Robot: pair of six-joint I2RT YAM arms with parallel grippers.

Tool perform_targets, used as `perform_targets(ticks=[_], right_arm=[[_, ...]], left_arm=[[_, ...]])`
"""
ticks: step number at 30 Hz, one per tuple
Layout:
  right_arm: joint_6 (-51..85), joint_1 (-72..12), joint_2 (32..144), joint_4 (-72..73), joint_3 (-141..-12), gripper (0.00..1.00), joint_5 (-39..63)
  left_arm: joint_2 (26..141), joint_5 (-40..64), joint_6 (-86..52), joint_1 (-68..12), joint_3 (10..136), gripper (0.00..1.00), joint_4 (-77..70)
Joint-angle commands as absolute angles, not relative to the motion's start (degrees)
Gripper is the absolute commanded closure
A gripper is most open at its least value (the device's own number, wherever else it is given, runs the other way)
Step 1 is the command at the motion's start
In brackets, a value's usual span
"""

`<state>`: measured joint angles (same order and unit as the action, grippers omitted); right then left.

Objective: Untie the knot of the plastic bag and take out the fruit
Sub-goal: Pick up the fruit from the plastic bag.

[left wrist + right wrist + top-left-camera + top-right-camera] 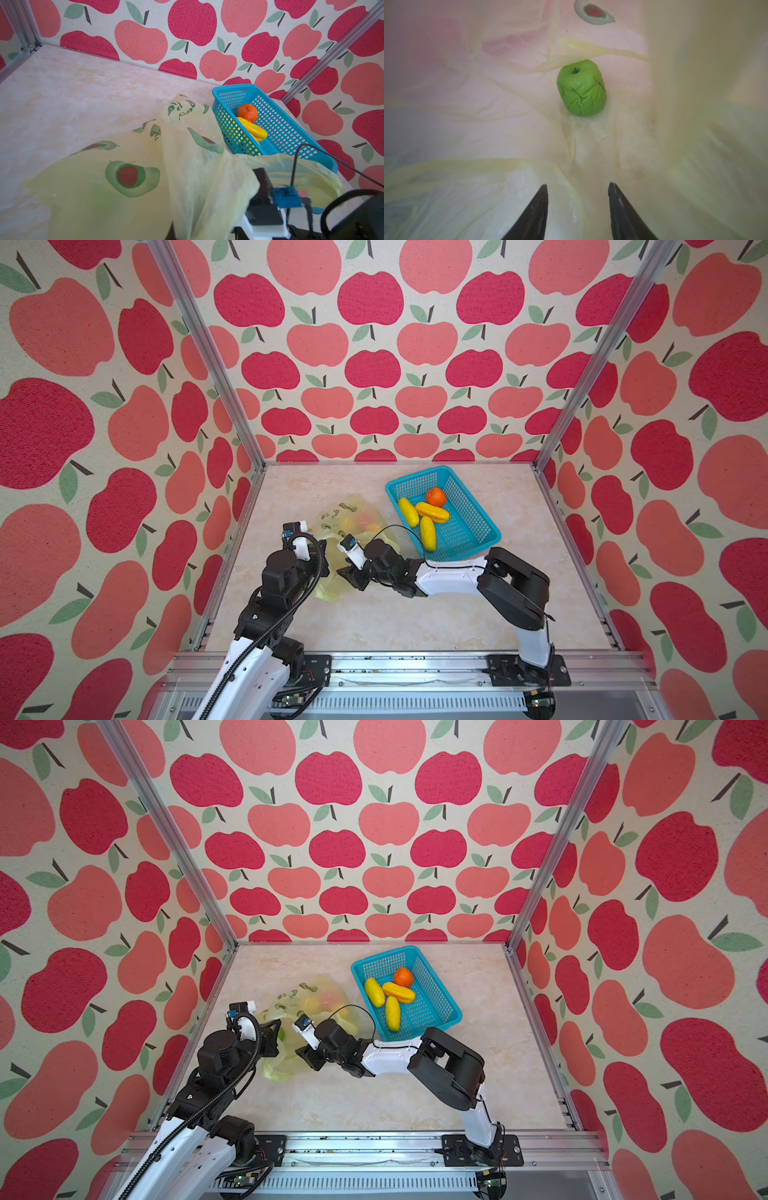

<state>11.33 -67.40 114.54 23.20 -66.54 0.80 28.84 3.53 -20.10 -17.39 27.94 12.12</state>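
The plastic bag [357, 516] [320, 998] lies left of the basket, pale yellow with green avocado prints, and pink and yellow fruit shows dimly through it. My left gripper [322, 558] is at the bag's near edge, shut on a bunch of its film [197, 176], which covers the jaws in the left wrist view. The right gripper [577, 184] is open inside the bag's mouth, fingers apart. A green fruit [581, 88] lies ahead of it on the bag's floor, untouched. The knot is out of view.
A turquoise basket [469, 522] [436, 1006] stands at the back right, close to the bag. It holds three yellow oblong fruits [428, 533] and an orange [435, 497]. The right arm's black cable [399, 531] arcs over the bag. Apple-print walls enclose the table.
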Motion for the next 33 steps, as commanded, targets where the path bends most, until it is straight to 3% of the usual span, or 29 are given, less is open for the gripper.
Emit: perform_targets(ticks=[1, 11, 15, 21, 33], right_arm=[[14.1, -67.7, 116.3, 26.0, -69.3, 0.50, -0.9], [20.2, -66.4, 125.2, 24.6, -78.3, 0.38, 1.2], [21.2, -66.1, 128.2, 23.8, -82.5, 0.19, 3.0], [24.6, -65.5, 134.7, 22.8, -90.7, 0.02, 6.9], [27.1, -65.4, 145.5, 15.5, -107.1, 0.01, 8.1]], left_arm=[[27.5, 4.3, -20.4, -17.1, 27.2, 1.00, 10.9], [27.3, 6.7, -20.1, -17.1, 27.1, 1.00, 9.7], [27.9, 8.7, -20.0, -17.1, 26.9, 1.00, 8.3], [28.7, 11.0, -20.0, -17.1, 26.9, 1.00, 7.1], [29.6, 15.1, -20.0, -17.1, 26.8, 1.00, 4.7]])
